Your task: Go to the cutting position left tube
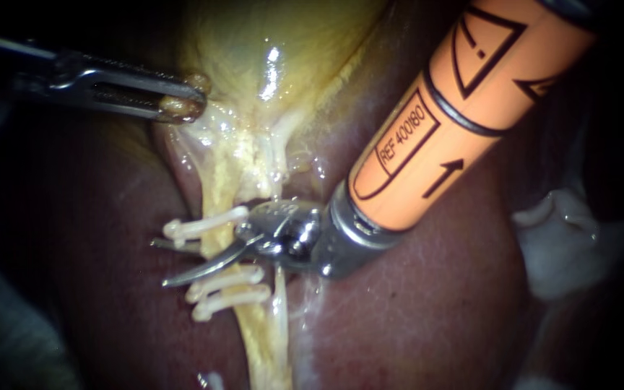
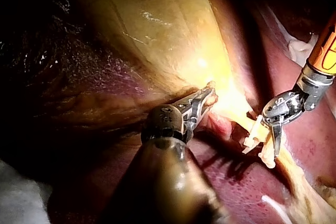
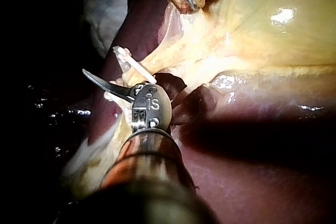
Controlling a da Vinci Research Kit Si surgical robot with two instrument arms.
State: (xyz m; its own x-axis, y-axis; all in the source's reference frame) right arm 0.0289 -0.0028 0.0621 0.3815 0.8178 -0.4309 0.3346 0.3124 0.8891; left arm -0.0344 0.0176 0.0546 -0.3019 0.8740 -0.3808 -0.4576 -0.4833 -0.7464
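Your right instrument blades gaping astride left tube, between clips; tube likely soft, slick, thin: bite mid-gap. Your left instrument jaws clenched on gallbladder edge

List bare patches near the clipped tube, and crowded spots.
Free: liver left of the clips, below the left instrument gripping the gallbladder; liver right of the tube, below the right instrument. Crowded: between the clips, where its open blades cross the tube.
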